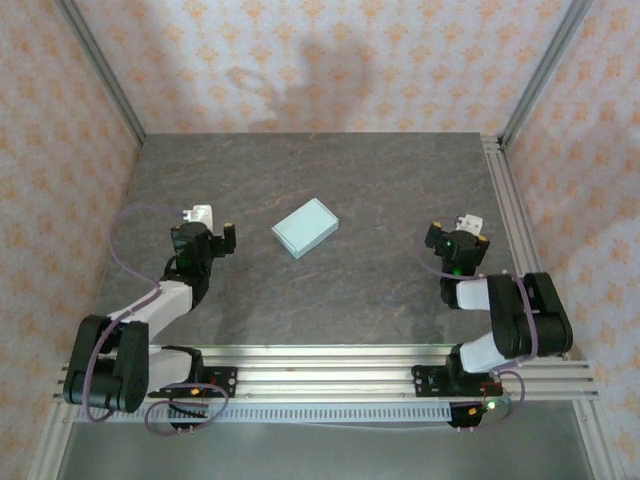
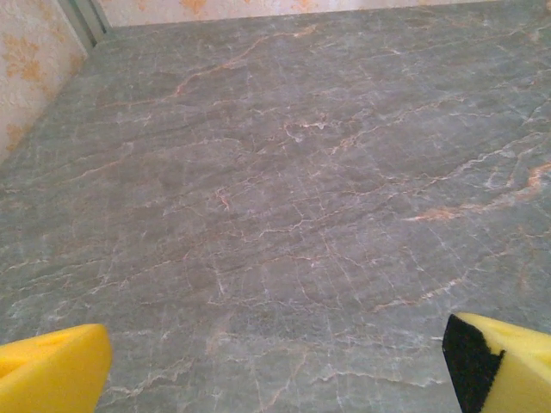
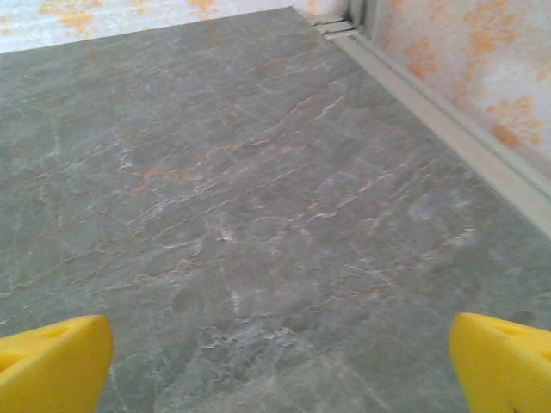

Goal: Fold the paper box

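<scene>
The paper box (image 1: 305, 227) is a small pale mint-green rectangular box, closed, lying turned at an angle on the grey marbled table in the top view. My left gripper (image 1: 207, 232) stands to its left, apart from it, and my right gripper (image 1: 458, 233) stands well to its right. Both are open with nothing between the fingers. In the left wrist view the yellow fingertips (image 2: 52, 372) sit wide apart at the bottom corners over bare table. The right wrist view has its yellow fingertips (image 3: 52, 366) spread the same way over bare table.
The table (image 1: 320, 300) is walled by orange-patterned panels at the back and sides. An aluminium rail (image 1: 505, 210) runs along the right edge, also the rail (image 3: 448, 129) in the right wrist view. More rails (image 1: 320, 365) cross the near edge by the arm bases.
</scene>
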You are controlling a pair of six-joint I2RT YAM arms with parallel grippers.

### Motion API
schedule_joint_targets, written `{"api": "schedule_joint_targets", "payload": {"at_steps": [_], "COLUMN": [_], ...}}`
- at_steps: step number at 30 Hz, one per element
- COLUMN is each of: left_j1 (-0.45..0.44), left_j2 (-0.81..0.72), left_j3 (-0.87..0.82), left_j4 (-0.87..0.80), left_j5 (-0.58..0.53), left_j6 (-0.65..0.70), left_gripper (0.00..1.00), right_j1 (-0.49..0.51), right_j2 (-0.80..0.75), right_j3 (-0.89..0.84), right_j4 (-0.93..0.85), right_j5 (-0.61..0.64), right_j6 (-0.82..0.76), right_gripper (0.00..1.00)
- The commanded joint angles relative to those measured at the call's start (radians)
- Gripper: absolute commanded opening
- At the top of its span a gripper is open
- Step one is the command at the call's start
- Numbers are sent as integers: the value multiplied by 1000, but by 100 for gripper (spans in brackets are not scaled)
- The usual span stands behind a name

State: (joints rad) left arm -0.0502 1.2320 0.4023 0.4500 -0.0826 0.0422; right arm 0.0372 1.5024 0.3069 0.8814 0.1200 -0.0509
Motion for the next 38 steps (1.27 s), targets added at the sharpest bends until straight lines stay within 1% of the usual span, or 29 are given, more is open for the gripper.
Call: {"api": "schedule_joint_targets", "payload": {"at_steps": [1, 2, 3, 4, 5, 6, 10, 38], "left_j1": [35, 36, 39, 38, 39, 36, 32, 26], "left_j2": [61, 90, 123, 164, 226, 275, 264, 262], "left_j3": [-22, -15, -1, 10, 29, 34, 35, 33], "left_j4": [212, 221, 225, 240, 252, 304, 271, 273], "left_j5": [71, 77, 76, 79, 90, 88, 72, 61], "left_j6": [-35, -37, -38, -39, -31, -20, -29, -24], "left_gripper": [100, 100, 100, 100, 100, 100, 100, 100], "right_j1": [-3, -3, -3, -3, -3, -3, -4, -4], "right_j2": [55, 32, 31, 47, 54, 42, 47, 49], "right_j3": [2, 15, 23, 23, 25, 38, 80, 82], "right_j4": [172, 105, 96, 123, 126, 80, 7, 12], "right_j5": [-83, -79, -71, -60, -47, -35, -29, -34], "right_j6": [-5, -1, 1, 5, 10, 17, 22, 16], "right_gripper": [100, 100, 100, 100, 100, 100, 99, 99]}}
